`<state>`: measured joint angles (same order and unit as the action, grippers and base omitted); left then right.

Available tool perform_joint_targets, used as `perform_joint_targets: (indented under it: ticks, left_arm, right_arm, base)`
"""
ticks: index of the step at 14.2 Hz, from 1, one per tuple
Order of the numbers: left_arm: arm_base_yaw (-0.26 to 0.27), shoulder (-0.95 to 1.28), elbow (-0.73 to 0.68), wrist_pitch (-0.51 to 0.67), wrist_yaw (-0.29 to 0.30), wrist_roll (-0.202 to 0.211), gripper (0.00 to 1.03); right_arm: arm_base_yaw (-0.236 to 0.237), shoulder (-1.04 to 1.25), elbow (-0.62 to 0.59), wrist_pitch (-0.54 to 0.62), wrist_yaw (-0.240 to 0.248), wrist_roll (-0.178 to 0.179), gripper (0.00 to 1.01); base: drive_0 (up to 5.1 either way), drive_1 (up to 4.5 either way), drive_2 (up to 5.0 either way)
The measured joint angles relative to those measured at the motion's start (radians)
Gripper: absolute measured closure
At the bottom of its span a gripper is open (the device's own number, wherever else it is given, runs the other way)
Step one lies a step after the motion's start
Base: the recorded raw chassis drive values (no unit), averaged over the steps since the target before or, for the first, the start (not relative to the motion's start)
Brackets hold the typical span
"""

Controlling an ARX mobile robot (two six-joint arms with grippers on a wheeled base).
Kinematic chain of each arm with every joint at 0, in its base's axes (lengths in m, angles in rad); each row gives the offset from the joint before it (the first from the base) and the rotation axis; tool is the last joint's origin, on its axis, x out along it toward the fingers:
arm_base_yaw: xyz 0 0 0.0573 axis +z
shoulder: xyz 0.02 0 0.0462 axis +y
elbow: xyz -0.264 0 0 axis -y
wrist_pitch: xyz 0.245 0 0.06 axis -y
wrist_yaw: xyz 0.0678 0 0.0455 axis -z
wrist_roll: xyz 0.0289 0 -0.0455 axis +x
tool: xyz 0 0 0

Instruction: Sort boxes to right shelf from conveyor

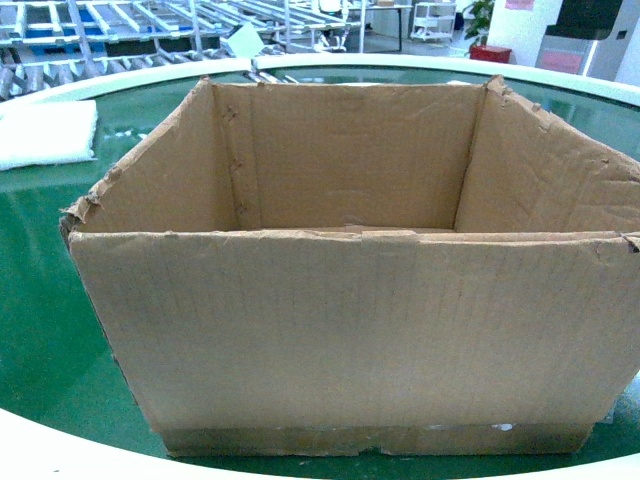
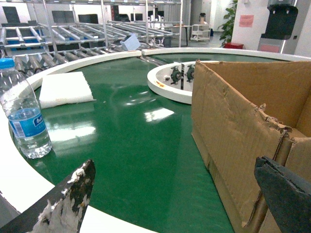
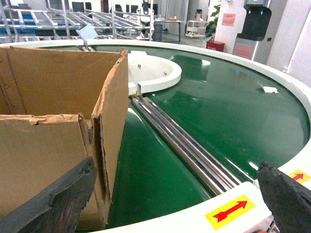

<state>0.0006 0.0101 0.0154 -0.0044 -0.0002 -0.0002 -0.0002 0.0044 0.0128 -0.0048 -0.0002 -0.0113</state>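
At nine o'clock from my left gripper [image 2: 175, 199] a water bottle [image 2: 23, 116] with a blue cap stands upright on the belt just inside the white rim of the conveyor [image 2: 131, 141]. Beyond it, toward ten o'clock, a white foam pad [image 2: 64, 89] lies flat on the green belt. My left jaws are spread wide with nothing between them; the right-hand pad sits just at the near corner of the cardboard box [image 2: 233, 126], though I cannot tell whether it touches.

The box [image 1: 350, 330] stands upright on the belt dead ahead at twelve o'clock in the head view, open at the top, its edges ragged, a taped flap along the bottom.

My right gripper [image 3: 175, 204] is likewise wide open and holds nothing. Its left pad is close beside the box's other near corner [image 3: 43, 150]; its right pad hangs over the rim by the red arrow stickers [image 3: 231, 209]. Steel rollers [image 3: 184, 145] cross the belt toward eleven o'clock.
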Motion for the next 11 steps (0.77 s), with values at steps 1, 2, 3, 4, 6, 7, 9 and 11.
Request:
perform_joint_targets:
  ticks: [1, 2, 3, 4, 6, 7, 9, 11]
  left_arm:
    - [0.000, 0.000, 0.000, 0.000, 0.000, 0.000, 0.05]
    - [0.000, 0.000, 0.000, 0.000, 0.000, 0.000, 0.05]
    - [0.000, 0.000, 0.000, 0.000, 0.000, 0.000, 0.05]
    - [0.000, 0.000, 0.000, 0.000, 0.000, 0.000, 0.05]
    - [0.000, 0.000, 0.000, 0.000, 0.000, 0.000, 0.05]
    - [0.000, 0.000, 0.000, 0.000, 0.000, 0.000, 0.05]
    - [0.000, 0.000, 0.000, 0.000, 0.000, 0.000, 0.05]
    - [0.000, 0.000, 0.000, 0.000, 0.000, 0.000, 0.05]
  right_arm:
    - [0.000, 0.000, 0.000, 0.000, 0.000, 0.000, 0.03]
    - [0.000, 0.000, 0.000, 0.000, 0.000, 0.000, 0.03]
    - [0.000, 0.000, 0.000, 0.000, 0.000, 0.000, 0.03]
    - [0.000, 0.000, 0.000, 0.000, 0.000, 0.000, 0.03]
    - [0.000, 0.000, 0.000, 0.000, 0.000, 0.000, 0.03]
    - [0.000, 0.000, 0.000, 0.000, 0.000, 0.000, 0.03]
    - [0.000, 0.000, 0.000, 0.000, 0.000, 0.000, 0.03]
    - [0.000, 0.000, 0.000, 0.000, 0.000, 0.000, 0.03]
  base:
    - [0.0, 0.00, 0.0]
    - [0.0, 0.00, 0.0]
    - [0.0, 0.00, 0.0]
    - [0.0, 0.00, 0.0]
    - [0.0, 0.00, 0.0]
    - [0.0, 0.00, 0.0]
    - [0.0, 0.00, 0.0]
    - [0.0, 0.00, 0.0]
